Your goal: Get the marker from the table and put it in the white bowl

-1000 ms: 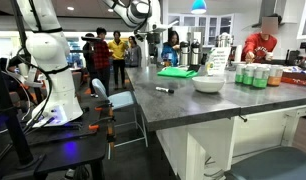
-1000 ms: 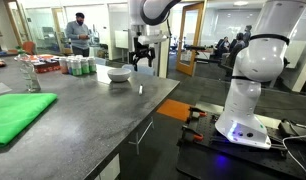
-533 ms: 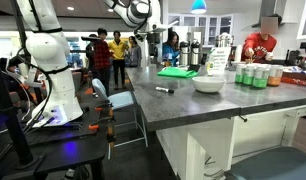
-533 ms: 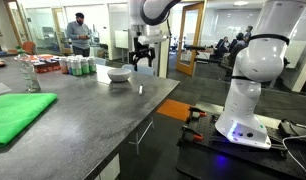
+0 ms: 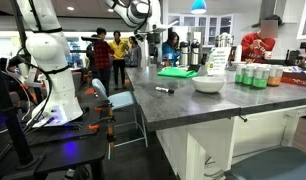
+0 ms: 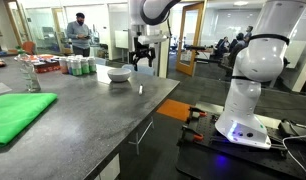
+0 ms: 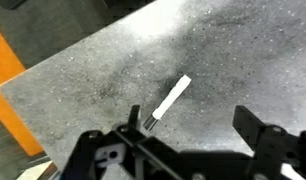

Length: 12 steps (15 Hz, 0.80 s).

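Note:
The marker (image 7: 171, 102) lies on the dark grey table (image 7: 223, 50); in the wrist view it is a short stick with a pale body and a dark tip. It shows as a small stick in both exterior views (image 5: 165, 90) (image 6: 141, 89), mostly pale in each. My gripper (image 7: 188, 128) is open and empty, its fingers straddling the air above the marker. It hangs high over the table edge (image 5: 137, 45) (image 6: 143, 60). The white bowl (image 5: 207, 84) (image 6: 119, 74) stands on the table (image 5: 193, 108) (image 6: 83, 120) a little beyond the marker.
A green cloth (image 5: 176, 71) (image 6: 13, 112) lies on the table. Green-labelled cans (image 5: 253, 76) (image 6: 76, 66) stand behind the bowl. People stand at the back. A low black cart with cables (image 5: 53, 140) holds the robot base (image 6: 243, 110).

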Each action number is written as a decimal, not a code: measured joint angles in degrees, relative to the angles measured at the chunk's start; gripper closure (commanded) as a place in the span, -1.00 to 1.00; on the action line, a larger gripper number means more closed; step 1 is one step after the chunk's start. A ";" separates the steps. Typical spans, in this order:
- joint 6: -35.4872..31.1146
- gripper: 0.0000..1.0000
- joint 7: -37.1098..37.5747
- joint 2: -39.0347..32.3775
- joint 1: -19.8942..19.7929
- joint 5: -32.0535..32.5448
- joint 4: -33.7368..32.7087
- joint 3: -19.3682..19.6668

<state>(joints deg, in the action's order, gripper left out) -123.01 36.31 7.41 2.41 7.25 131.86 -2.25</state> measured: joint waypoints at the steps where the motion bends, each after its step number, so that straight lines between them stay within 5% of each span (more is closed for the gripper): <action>1: -0.05 -1.00 0.19 0.00 -0.54 -0.60 0.01 0.07; 6: -1.67 -1.00 0.08 -0.74 -3.61 -6.36 0.79 1.58; 12: -12.45 -1.00 -0.26 -9.50 -4.45 -9.92 2.18 2.87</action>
<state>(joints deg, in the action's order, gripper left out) -135.46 36.04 -2.09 -2.04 -2.66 134.04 0.61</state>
